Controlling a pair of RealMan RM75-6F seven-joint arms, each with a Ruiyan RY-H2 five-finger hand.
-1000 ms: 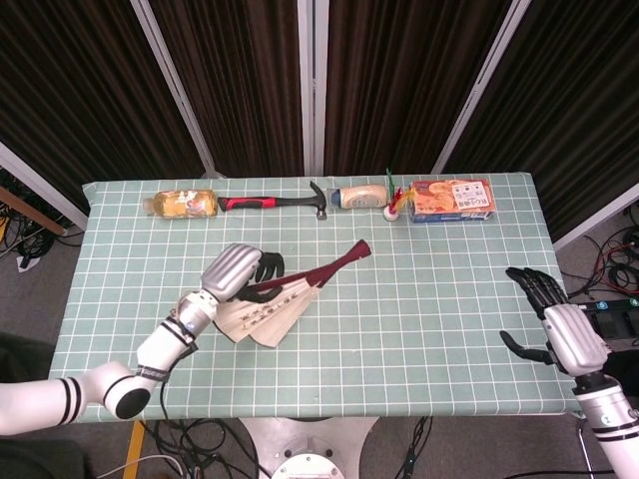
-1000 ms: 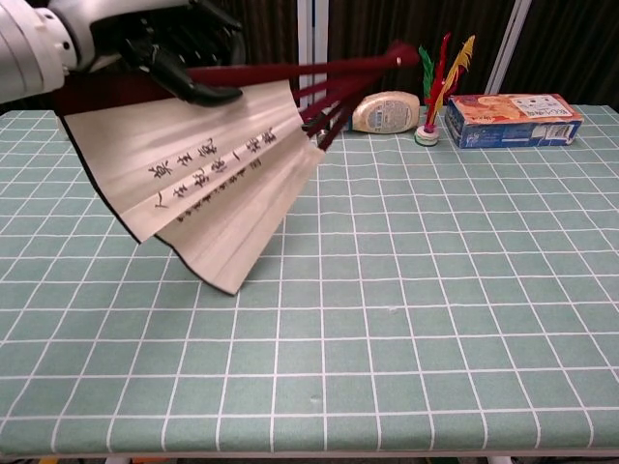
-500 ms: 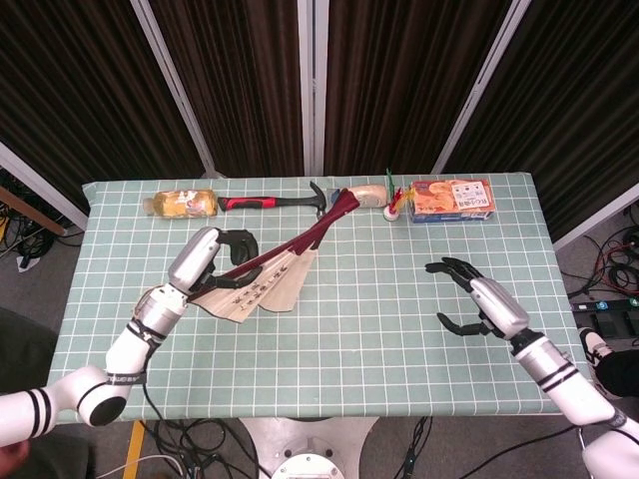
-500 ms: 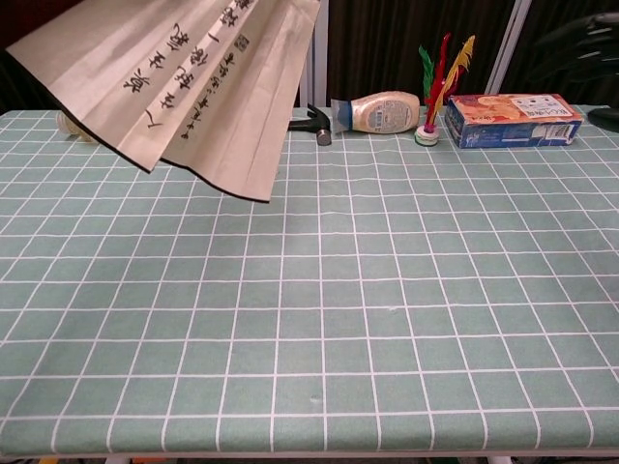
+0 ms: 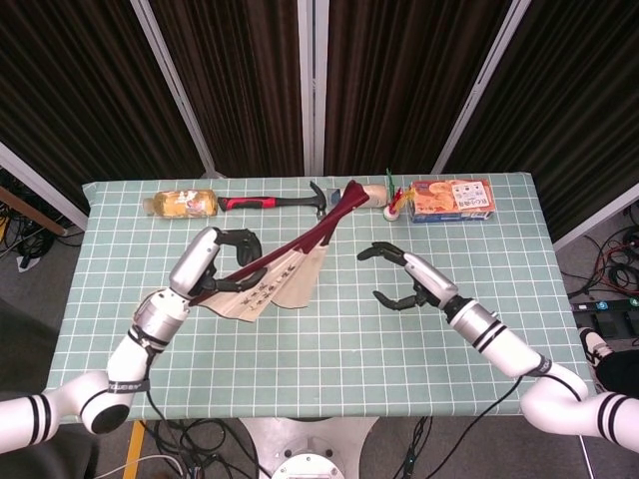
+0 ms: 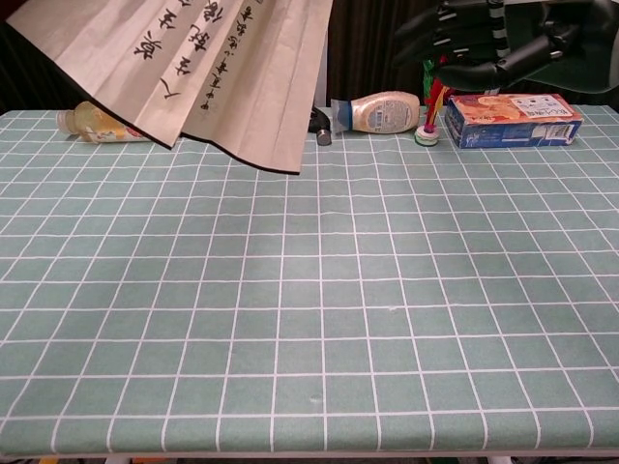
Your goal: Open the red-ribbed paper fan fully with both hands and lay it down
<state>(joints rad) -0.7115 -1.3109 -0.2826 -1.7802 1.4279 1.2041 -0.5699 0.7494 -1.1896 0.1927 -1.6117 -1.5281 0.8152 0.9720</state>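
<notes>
We see our left hand (image 5: 215, 261) gripping the fan (image 5: 268, 287) by its red ribs, holding it up off the bench (image 5: 329, 339) with the paper part-way spread. In the chest view the fan's cream paper (image 6: 208, 72), marked with black writing, hangs in the upper left, above the bench surface. The red ribs run up and right from the left hand, and their bundled ends point toward the pale squeeze bottle.

Our right hand (image 5: 409, 281) hovers to the right of the fan, apart from it, with its fingers spread and curved and nothing in them. In the chest view it shows at the top right (image 6: 484, 43).

Along the far edge of the bench, left of the hammer, lies a bottle (image 5: 182, 203). Right of the hammer lie a pale squeeze bottle (image 6: 379, 111), a feathered shuttlecock (image 6: 432, 92) and an orange box (image 5: 451, 200).
</notes>
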